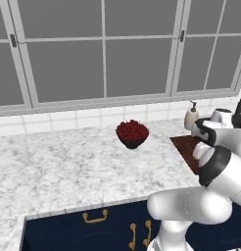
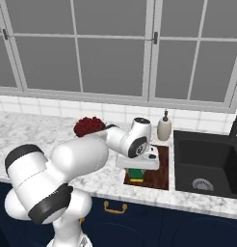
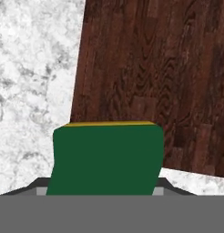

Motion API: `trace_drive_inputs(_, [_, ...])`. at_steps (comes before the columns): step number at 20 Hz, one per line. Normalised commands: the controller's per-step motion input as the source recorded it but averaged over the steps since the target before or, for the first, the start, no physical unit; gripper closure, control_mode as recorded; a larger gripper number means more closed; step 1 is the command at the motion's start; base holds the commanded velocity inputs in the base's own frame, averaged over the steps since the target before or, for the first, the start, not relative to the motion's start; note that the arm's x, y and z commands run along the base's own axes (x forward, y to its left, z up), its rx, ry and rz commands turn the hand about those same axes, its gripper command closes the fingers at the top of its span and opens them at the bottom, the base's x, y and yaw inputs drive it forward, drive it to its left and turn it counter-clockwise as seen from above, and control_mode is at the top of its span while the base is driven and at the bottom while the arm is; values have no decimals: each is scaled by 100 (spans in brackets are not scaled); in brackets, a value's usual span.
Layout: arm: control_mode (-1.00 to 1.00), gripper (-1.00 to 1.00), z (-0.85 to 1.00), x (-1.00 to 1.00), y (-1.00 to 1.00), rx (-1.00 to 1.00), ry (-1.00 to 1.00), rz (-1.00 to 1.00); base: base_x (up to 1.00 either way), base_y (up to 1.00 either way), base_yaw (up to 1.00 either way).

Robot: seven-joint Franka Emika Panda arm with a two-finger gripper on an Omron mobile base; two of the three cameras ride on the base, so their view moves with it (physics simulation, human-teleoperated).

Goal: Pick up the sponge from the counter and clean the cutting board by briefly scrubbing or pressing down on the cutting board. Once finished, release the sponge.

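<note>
The green-topped, yellow-bottomed sponge (image 2: 136,175) (image 3: 107,157) sits between the fingers of my gripper (image 2: 136,170), which is shut on it. It hangs low over the near left corner of the dark reddish-brown cutting board (image 2: 158,174) (image 3: 155,68) (image 1: 186,145). Whether it touches the wood I cannot tell. The board lies on the marble counter (image 2: 38,130) (image 3: 32,68) (image 1: 59,162), just left of the sink. In the hand view the sponge hides the fingertips.
A black bowl of red fruit (image 1: 132,133) (image 2: 89,126) stands left of the board. A soap dispenser (image 1: 191,116) (image 2: 164,128) stands behind it by the tiled wall. The black sink (image 2: 207,164) opens to the right. Navy cabinet fronts with gold handles (image 1: 95,217) lie below.
</note>
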Motion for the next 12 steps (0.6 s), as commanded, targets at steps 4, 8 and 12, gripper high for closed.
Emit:
trace_drive_inputs(4, [-100, 100, -13, 36, 40, 0, 0, 0, 0, 0, 0])
trace_drive_inputs(8, [-100, 100, -30, 33, 12, 1, 0, 0, 0, 0, 0])
trace_drive_inputs(12, [-100, 100, -45, 18, 0, 4, 0, 0, 0, 0, 0])
